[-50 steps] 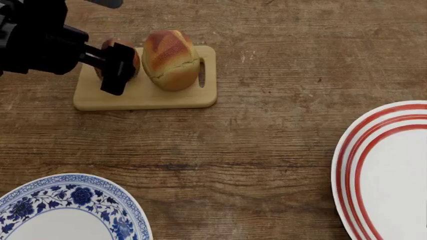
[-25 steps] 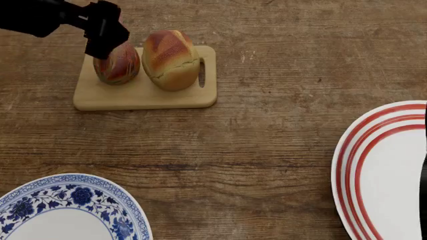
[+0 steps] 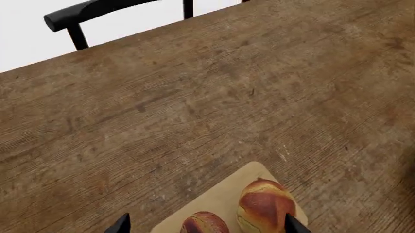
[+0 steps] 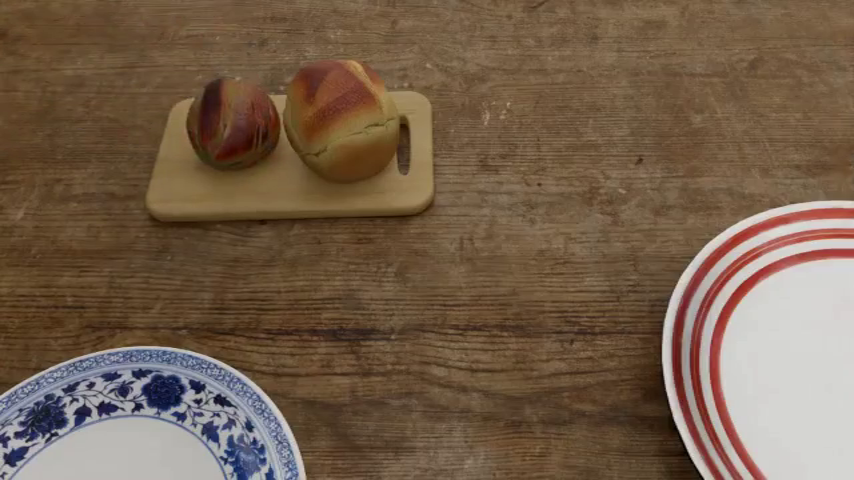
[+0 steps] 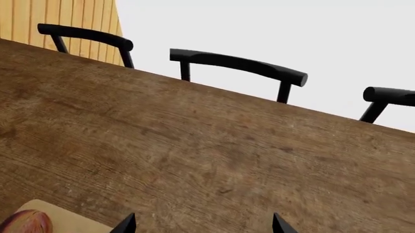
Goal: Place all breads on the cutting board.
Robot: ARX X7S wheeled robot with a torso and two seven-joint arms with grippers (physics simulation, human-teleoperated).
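Note:
In the head view the light-wood cutting board [image 4: 294,192] lies at the far left of the table. Two breads stand on it side by side: the dark reddish roll [image 4: 232,122] and the bigger golden loaf [image 4: 342,118] by the handle slot. Neither arm shows in that view. In the left wrist view my left gripper [image 3: 206,228] is open, raised above the board [image 3: 227,196], with the roll [image 3: 202,221] and loaf [image 3: 265,206] seen between its fingertips and untouched. My right gripper [image 5: 203,225] is open over bare table, the roll [image 5: 26,223] off to its side.
A blue-patterned plate [image 4: 134,420] sits at the near left corner and a red-ringed plate [image 4: 774,340] at the right edge. Black chairs [image 5: 240,65] stand along the table's far side, and one chair back [image 3: 97,12] shows in the left wrist view.
My left arm let go of the dark roll on the board, lifted away toward the far left and left the head view. The roll stays upright beside the loaf.

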